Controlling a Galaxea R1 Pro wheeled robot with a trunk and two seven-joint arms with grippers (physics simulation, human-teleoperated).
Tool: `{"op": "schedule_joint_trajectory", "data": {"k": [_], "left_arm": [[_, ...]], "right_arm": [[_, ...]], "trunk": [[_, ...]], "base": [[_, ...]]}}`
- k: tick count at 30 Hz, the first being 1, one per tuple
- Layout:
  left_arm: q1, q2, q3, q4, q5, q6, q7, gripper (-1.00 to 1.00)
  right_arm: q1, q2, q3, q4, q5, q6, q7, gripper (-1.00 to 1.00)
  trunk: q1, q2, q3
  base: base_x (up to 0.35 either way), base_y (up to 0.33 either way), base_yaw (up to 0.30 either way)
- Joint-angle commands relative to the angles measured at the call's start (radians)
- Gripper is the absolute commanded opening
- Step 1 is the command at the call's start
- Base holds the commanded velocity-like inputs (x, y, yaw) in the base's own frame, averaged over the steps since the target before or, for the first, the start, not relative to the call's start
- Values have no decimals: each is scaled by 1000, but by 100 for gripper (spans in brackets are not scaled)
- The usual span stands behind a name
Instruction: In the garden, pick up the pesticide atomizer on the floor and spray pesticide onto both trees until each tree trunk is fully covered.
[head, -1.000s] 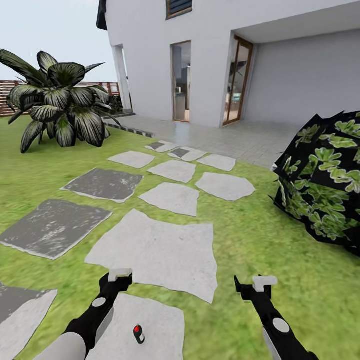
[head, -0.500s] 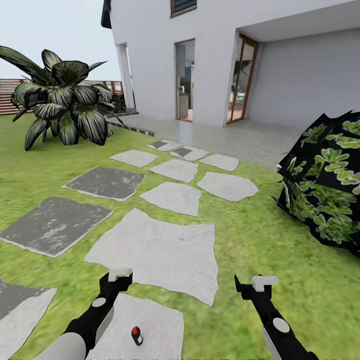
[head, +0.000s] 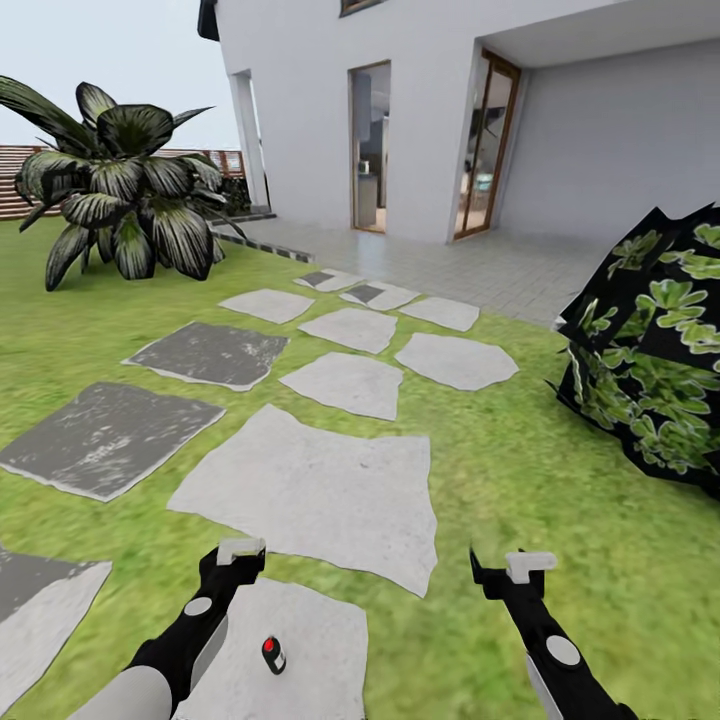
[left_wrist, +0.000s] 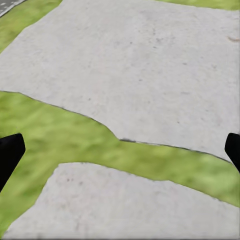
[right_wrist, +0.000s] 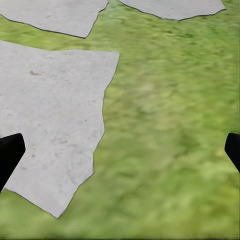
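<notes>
Atomizer (head: 272, 654) is sitting upright on the nearest pale stone (head: 320, 640), at about 5 o'clock of the left claw (head: 240, 549) and close to it, not yet picked up. Left claw is hovering over the stone edge with jaws spread wide and holding nothing; right claw (head: 528, 565) is hanging over grass (head: 520, 470) at 3 o'clock, also spread and holding nothing. Stepping stones are leading at 12 o'clock to the house (head: 600, 130). Judging progress: pickup is pending, and both trunks are left to spray.
</notes>
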Motion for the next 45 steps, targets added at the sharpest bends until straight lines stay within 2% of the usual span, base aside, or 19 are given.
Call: {"op": "schedule_joint_trajectory", "data": {"k": [1,15,26,45], "left_arm": [[0,0,0,0,0,0,0,100],[0,0,0,6,0,-2,0,100],[14,2,0,8,-2,-39,0,100],[15,2,-3,8,-2,-43,0,100]], "right_arm": [[0,0,0,0,0,0,0,100],[0,0,0,-1,0,0,-1,100],[0,0,0,-2,0,0,-1,100],[0,0,1,0,0,0,-1,100]], "trunk": [[4,-7,-5],[58,-105,-71],[63,-108,-131],[71,-112,-235]], "base": [[0,0,0],[0,0,0],[0,0,0],[0,0,0]]}}
